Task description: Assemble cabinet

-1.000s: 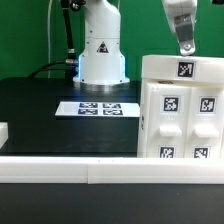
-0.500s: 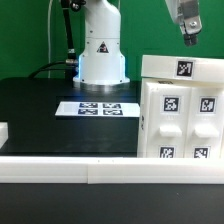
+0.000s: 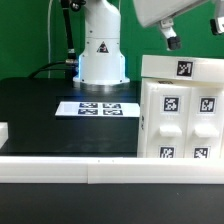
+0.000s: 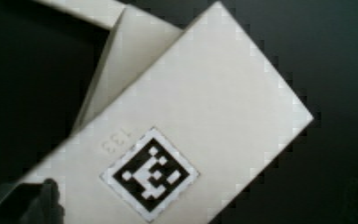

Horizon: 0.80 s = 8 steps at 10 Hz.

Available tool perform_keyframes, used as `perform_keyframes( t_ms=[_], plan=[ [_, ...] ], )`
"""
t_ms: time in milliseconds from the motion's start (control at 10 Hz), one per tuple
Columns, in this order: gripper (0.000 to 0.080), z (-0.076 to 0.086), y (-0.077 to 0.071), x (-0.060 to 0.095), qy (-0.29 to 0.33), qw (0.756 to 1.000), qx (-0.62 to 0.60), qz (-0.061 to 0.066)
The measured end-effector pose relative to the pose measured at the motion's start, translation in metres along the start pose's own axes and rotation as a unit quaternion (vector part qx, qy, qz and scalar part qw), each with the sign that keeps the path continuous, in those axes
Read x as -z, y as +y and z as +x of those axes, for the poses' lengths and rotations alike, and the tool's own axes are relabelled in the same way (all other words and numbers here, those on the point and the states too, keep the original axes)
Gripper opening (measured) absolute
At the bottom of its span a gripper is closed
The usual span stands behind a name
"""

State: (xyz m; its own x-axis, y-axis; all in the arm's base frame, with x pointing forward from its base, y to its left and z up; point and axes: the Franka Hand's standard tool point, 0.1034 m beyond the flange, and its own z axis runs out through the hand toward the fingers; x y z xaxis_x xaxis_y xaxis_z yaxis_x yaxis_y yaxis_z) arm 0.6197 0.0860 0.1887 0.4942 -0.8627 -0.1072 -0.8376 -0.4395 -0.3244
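Note:
The cabinet [image 3: 180, 112] is a big white box at the exterior view's right, standing upright on the black table. It has tagged panels on its front and a tagged top panel [image 3: 185, 68]. My gripper [image 3: 190, 32] hangs above the cabinet's top, apart from it, open and empty. One finger [image 3: 168, 38] points down over the top's left end. In the wrist view the white top panel [image 4: 194, 110] with its diamond-set tag [image 4: 155, 172] fills the frame, and one dark finger [image 4: 34, 203] shows at the edge.
The white robot base [image 3: 100, 50] stands at the back. The marker board [image 3: 98, 108] lies flat in front of it. A long white rail [image 3: 100, 172] edges the table's front. A small white block [image 3: 3, 132] sits at the exterior view's far left.
The gripper has risen and turned above the cabinet, and the hand has tilted. The cabinet has not moved.

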Motion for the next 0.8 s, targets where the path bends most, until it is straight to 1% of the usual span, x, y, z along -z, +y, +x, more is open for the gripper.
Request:
perform_keyframes(
  t_ms=[100, 200, 400, 500, 600, 700, 800],
  plan=[
    [0.0797, 0.0069, -0.0001, -0.0009, -0.008, 0.999, 0.045, 0.000],
    [0.0797, 0.0091, 0.0007, -0.0011, -0.006, 0.997, 0.078, -0.002],
    [0.0797, 0.0094, 0.0014, -0.0014, -0.005, 0.989, 0.151, -0.003],
    [0.0797, 0.0096, 0.0022, -0.0015, -0.005, 0.981, 0.192, -0.006],
    [0.0797, 0.0090, 0.0045, -0.0022, -0.007, 0.959, 0.281, -0.016],
    [0.0797, 0.0063, 0.0066, -0.0034, -0.013, 0.934, 0.356, -0.030],
    [0.0797, 0.0048, 0.0087, -0.0067, -0.027, 0.912, 0.407, -0.039]
  ],
)
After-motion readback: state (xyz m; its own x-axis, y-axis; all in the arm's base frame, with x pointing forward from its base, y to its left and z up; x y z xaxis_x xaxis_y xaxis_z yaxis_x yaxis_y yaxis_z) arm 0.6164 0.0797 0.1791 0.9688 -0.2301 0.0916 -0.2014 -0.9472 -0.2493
